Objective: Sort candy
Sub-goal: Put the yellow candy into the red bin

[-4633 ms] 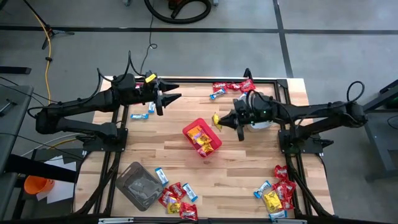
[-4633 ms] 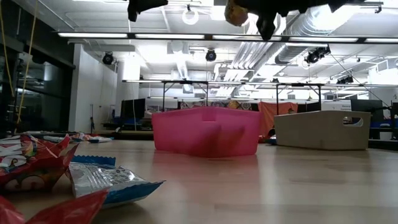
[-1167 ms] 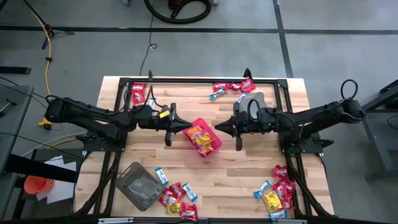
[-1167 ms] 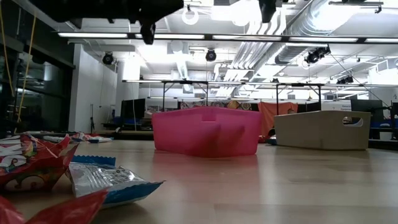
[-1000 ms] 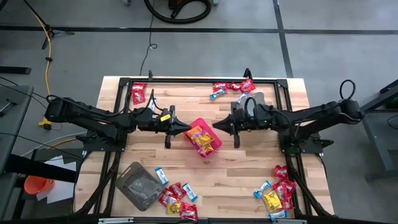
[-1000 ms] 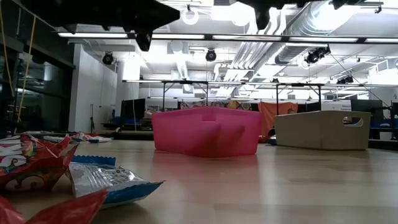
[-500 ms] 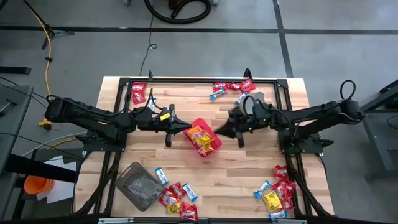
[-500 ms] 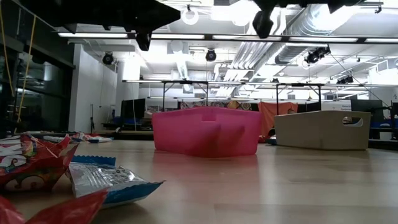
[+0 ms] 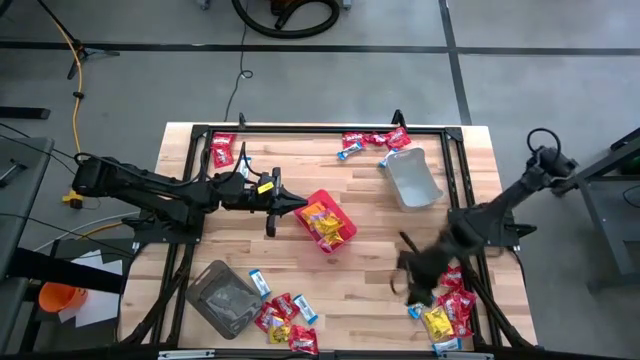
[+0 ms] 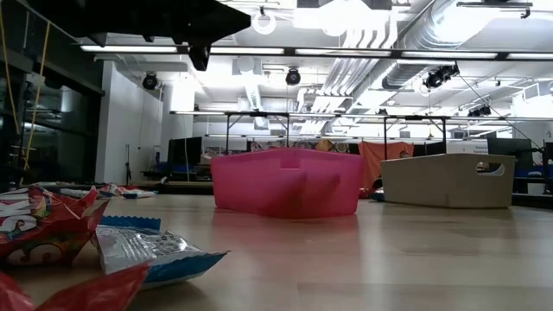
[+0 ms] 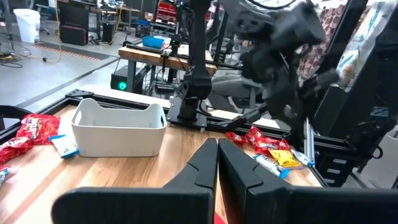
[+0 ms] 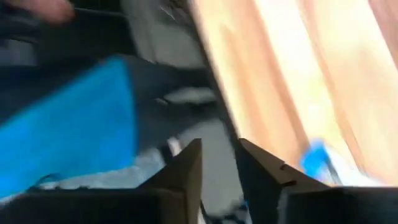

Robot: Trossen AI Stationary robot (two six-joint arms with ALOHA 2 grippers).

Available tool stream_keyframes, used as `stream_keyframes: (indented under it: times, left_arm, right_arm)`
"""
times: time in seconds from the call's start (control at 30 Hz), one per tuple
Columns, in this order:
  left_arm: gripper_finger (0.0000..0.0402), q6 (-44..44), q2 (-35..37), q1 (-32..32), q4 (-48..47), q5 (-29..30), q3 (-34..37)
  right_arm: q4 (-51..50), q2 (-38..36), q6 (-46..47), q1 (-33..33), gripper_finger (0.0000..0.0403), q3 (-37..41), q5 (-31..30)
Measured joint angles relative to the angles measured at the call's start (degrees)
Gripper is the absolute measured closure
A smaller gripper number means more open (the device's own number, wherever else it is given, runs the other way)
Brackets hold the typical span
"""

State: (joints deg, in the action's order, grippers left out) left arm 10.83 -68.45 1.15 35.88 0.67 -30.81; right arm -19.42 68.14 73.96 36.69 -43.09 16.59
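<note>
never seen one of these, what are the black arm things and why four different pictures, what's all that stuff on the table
The black things are two robot arms at a wooden table, each ending in a two-finger gripper. Their job is sorting candy.

The pictures show one moment from four cameras: one overhead, one at table-top height, and one on each arm's wrist.

The left gripper hangs shut beside the red bin, which holds yellow packets. I see nothing in it. The right gripper is blurred mid-swing toward a candy pile at the table's near right corner; in its wrist view the fingers stand slightly apart, with nothing between them.

Also on the table: a white tub, a grey tub, and more red, yellow and blue-and-white packets in heaps near the edges.
</note>
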Motion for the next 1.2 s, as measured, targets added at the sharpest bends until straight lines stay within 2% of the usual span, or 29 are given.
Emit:
stream_keyframes:
  times: [0.2,0.33,0.47,0.67,0.83,1.0,1.1,1.2]
  left_arm:
    - [0.0401,-0.49,0.00,0.00,-0.04,0.00,0.00]
    - [0.0401,-0.50,0.00,0.00,-0.09,0.00,-0.02]
    - [0.0401,-0.50,0.00,0.00,-0.11,0.00,-0.04]
    - [0.0401,-0.50,0.00,0.00,-0.11,0.02,-0.04]
    - [0.0401,-0.51,0.00,0.00,-0.45,0.04,-0.04]
    - [0.0401,-0.52,0.00,0.00,-0.63,0.09,-0.04]
    - [0.0401,-0.52,0.00,0.00,-0.71,0.91,-0.04]
    - [0.0401,-0.54,0.00,0.00,-0.87,1.92,-0.04]
  right_arm:
    - [-11.95,0.88,20.94,13.63,0.0214,0.04,-9.76]
    - [-12.41,3.93,28.30,17.16,0.0161,0.04,-9.91]
    - [-9.23,8.49,28.62,17.99,0.0137,0.04,-7.33]
    - [-5.30,16.83,27.77,18.11,0.0135,0.04,-1.33]
    - [-4.54,22.66,28.07,18.11,0.0135,0.04,0.49]
    - [-4.15,25.07,28.24,18.07,0.0144,-0.24,2.13]
    - [-4.64,24.17,28.18,18.10,0.0182,-0.10,2.03]
    - [-5.41,21.49,27.64,18.18,0.0258,0.15,0.37]
